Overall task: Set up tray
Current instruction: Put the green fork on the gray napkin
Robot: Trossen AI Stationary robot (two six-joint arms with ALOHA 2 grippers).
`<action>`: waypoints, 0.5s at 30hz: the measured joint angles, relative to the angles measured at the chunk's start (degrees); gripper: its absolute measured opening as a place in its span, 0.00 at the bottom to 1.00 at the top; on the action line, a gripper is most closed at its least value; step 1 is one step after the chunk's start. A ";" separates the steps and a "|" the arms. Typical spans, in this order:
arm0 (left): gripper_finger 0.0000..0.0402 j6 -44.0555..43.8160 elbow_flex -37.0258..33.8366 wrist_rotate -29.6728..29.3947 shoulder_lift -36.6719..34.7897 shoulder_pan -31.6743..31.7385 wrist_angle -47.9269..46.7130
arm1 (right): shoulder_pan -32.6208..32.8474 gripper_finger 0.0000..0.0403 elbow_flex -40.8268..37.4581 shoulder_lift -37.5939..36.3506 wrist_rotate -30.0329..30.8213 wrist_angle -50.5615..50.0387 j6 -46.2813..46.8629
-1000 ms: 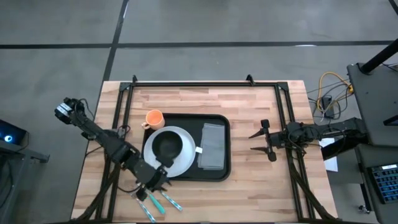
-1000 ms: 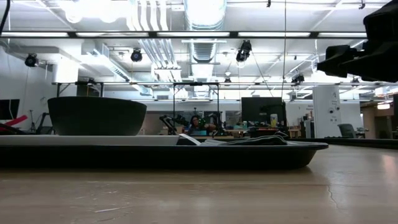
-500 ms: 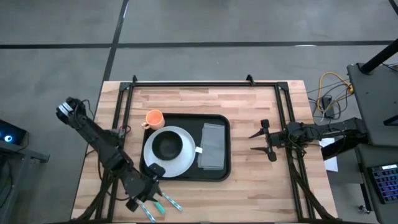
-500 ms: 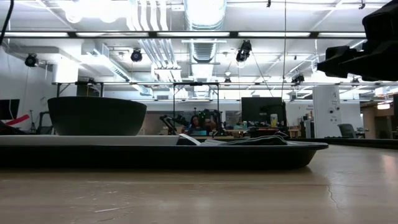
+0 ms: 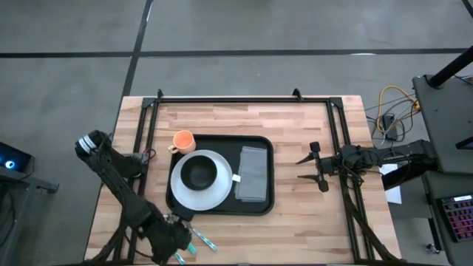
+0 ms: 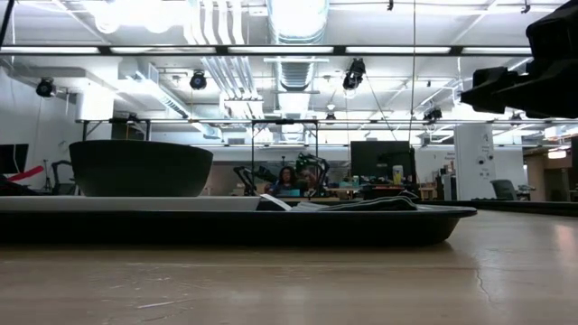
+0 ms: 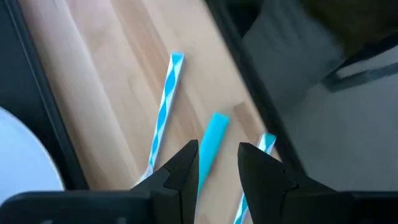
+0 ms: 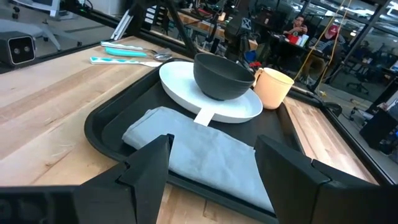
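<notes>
The black tray (image 5: 219, 212) lies mid-table and carries a white plate (image 5: 215, 195) with a dark bowl (image 5: 198, 171) on it, and beside them a folded grey napkin (image 5: 253, 174). An orange cup (image 5: 182, 140) stands on the table at the tray's far-left corner. Cutlery with blue handles (image 5: 201, 240) lies flat by the near edge. My left gripper (image 5: 176, 238) hangs over it, open. In the left wrist view its fingers (image 7: 217, 168) stand on either side of the solid teal handle (image 7: 214, 138), above it. My right gripper (image 5: 304, 167) waits open, right of the tray.
Two striped blue-and-white handles (image 7: 164, 106) (image 7: 260, 155) lie on either side of the teal one. A black frame runs along the table's left, far and right sides (image 5: 222, 100). Bare wood shows right of the tray (image 5: 295, 199). Cables lie past the table's right edge (image 5: 388, 111).
My left gripper has swung from the plate's near-left rim toward the table's near edge and now stands over the cutlery. The tray, plate, bowl, napkin, cup and right arm have stayed where they were.
</notes>
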 joint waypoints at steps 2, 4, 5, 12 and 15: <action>0.23 -0.76 4.26 -0.02 3.98 -0.57 -4.98 | 0.00 0.56 0.00 0.00 0.00 -0.22 0.00; 0.23 -1.49 8.52 0.00 8.06 -1.21 -10.27 | -0.02 0.56 0.00 0.00 0.01 -0.24 0.00; 0.23 -2.22 10.73 -0.02 9.91 -1.53 -13.33 | 0.00 0.56 0.00 0.00 -0.02 -0.25 0.00; 0.23 -5.83 19.23 0.10 17.04 -3.30 -23.01 | 0.00 0.56 0.00 0.00 -0.04 -0.29 -0.16; 0.23 -6.33 18.87 0.06 16.75 -3.45 -21.32 | 0.00 0.56 0.00 0.00 -0.04 -0.29 -0.16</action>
